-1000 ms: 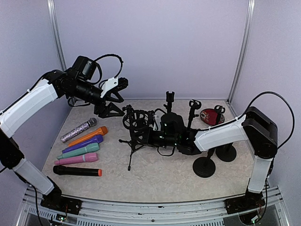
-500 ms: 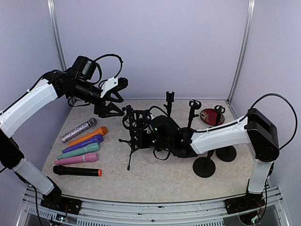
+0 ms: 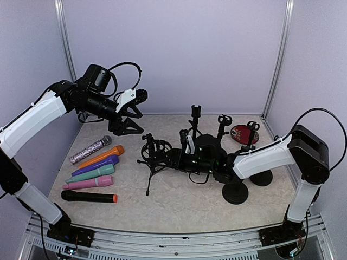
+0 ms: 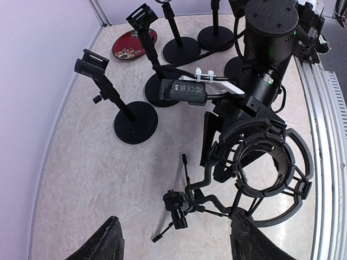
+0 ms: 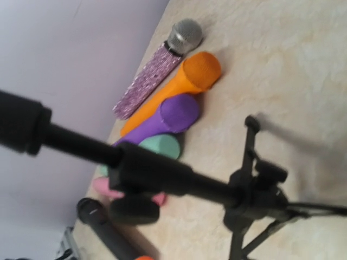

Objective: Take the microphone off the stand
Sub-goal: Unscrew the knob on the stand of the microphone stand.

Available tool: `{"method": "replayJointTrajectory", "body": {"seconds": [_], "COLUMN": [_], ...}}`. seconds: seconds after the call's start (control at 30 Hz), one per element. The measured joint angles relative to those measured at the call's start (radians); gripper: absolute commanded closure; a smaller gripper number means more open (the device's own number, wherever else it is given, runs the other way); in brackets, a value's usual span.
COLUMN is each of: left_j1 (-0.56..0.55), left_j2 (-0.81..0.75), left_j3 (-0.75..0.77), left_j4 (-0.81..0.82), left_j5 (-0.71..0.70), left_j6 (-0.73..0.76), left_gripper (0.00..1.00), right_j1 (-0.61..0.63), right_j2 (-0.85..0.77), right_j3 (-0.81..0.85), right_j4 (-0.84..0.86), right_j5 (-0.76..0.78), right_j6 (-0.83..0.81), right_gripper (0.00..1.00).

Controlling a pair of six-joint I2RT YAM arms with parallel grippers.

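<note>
The small black tripod stand [image 3: 153,164] [image 4: 181,203] [image 5: 249,195] sits mid-table, carrying an elastic ring mount [image 3: 154,147] [image 4: 271,162]. In the left wrist view the ring holds nothing. Several microphones lie in a row at the left: glittery [image 3: 90,149] [image 5: 157,67], orange [image 3: 101,156], purple [image 3: 96,166], teal [image 3: 91,173], pink [image 3: 89,182] and black [image 3: 89,197]. My right gripper [image 3: 174,158] is low, right beside the ring, its fingers [image 4: 209,135] apart and open. My left gripper [image 3: 134,112] [image 4: 179,241] hangs open high above the stand.
Round-based clip stands [image 3: 235,192] [image 3: 261,176] [image 4: 135,122] cluster at the right and back, with two more clips [image 3: 196,114] [image 3: 223,120] behind. A red plate [image 3: 244,134] [image 4: 133,44] lies in the back right corner. Lilac walls close in three sides.
My right gripper has pulled back to the right and its jaws have spread. The ring mount sits lower than before. The left arm has not moved.
</note>
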Motion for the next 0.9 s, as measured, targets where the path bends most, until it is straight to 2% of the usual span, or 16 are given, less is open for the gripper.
{"method": "replayJointTrajectory", "body": {"seconds": [0.13, 0.43, 0.9], "left_j1": [0.000, 0.000, -0.007], "left_j2": [0.000, 0.000, 0.000], "left_j3": [0.000, -0.017, -0.035], "left_j4": [0.000, -0.002, 0.000], "left_j5": [0.000, 0.000, 0.000], "left_j6": [0.000, 0.000, -0.001], "left_gripper": [0.35, 0.35, 0.38], "right_j1": [-0.016, -0.057, -0.059], "right_j2": [0.026, 0.211, 0.237], "right_j3": [-0.025, 0.011, 0.063], "right_j4": [0.082, 0.302, 0.441], "right_j5": [-0.060, -0.206, -0.273], "right_j6": [0.075, 0.263, 0.357], "right_gripper": [0.51, 0.51, 0.57]}}
